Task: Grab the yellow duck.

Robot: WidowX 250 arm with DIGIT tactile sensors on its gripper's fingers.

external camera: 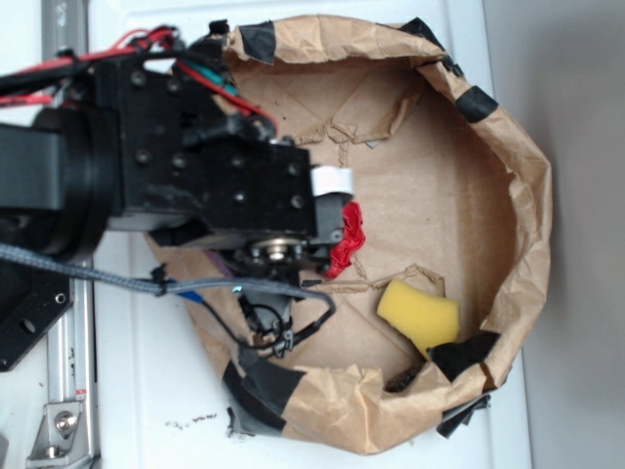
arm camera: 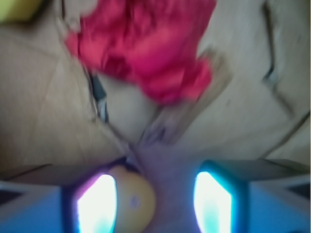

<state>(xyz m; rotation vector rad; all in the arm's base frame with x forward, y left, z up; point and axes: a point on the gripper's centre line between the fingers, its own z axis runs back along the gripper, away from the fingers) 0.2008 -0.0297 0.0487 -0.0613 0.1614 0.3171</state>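
There is one robot arm (external camera: 166,147). It has one gripper (arm camera: 155,204) with two fingers (arm camera: 97,204).

There is one big brown paper bowl (external camera: 518,166) with rolled-up sides. About five bits of black tape (external camera: 259,39) show on its rim.

Inside it there are a few small things. One is a red paper ball (arm camera: 146,48). One is a yellow foam block (external camera: 418,315), on the right side. One is a little yellow duck (arm camera: 132,200), seen only in the wrist view.
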